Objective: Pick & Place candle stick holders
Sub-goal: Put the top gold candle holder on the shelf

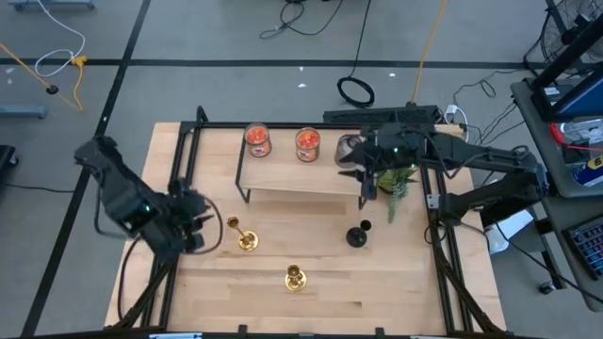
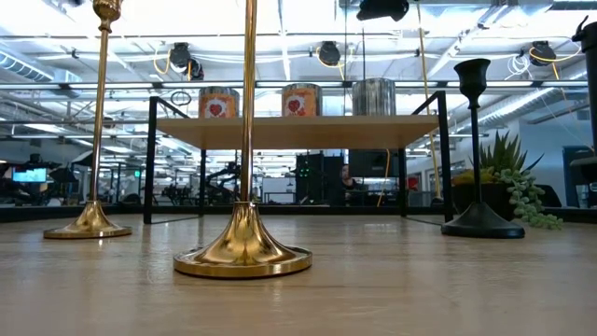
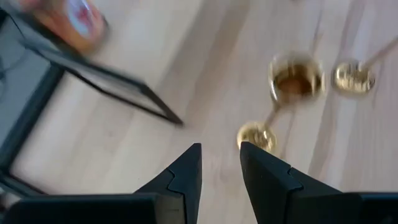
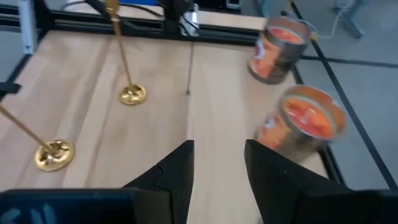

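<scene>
Hovering empty at the shelf's (image 1: pixel 283 179) right end, right gripper (image 1: pixel 366 179) is part-open. Left gripper (image 1: pixel 209 229), narrow gap, sits by two brass holders (image 1: pixel 244 239) near the bench's front edge; black holder (image 1: pixel 357 235) front-right.

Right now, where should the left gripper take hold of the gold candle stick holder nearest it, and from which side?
Probably the slim stem, from the side. The gold candle stick holder stands upright on a flared round base, too wide and low to pinch. The left gripper, empty with fingers apart, is already beside it.
</scene>
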Available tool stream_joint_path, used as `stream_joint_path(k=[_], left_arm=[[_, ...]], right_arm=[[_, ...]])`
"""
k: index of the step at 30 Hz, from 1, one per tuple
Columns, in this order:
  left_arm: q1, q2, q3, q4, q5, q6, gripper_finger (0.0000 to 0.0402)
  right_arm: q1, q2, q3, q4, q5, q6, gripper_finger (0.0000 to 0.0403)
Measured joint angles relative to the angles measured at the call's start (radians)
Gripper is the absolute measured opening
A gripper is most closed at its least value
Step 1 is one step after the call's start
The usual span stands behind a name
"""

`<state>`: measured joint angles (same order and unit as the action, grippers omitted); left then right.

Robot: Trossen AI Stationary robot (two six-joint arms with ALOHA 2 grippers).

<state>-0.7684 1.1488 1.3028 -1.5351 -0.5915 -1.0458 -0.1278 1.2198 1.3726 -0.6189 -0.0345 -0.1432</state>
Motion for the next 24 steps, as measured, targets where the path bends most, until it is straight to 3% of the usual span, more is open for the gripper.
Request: stream_joint_path(k=[5, 10, 24], left_arm=[[-0.081, 0.001, -0.222, 0.093, 0.024, -0.099, 0.0118], [-0.131, 0.001, -0.427, 0.378, -0.027, -0.031, 0.0118], [-0.132, -0.139, -0.77, 0.926, -0.226, 0.08, 0.0118]], right_arm=[[0.058, 0.001, -0.065, 0.078, 0.002, -0.027, 0.0141], [0.084, -0.002, -0.104, 0.143, 0.003, -0.057, 0.0141], [0.087, 0.0, -0.129, 0.206, 0.003, -0.115, 0.0141]])
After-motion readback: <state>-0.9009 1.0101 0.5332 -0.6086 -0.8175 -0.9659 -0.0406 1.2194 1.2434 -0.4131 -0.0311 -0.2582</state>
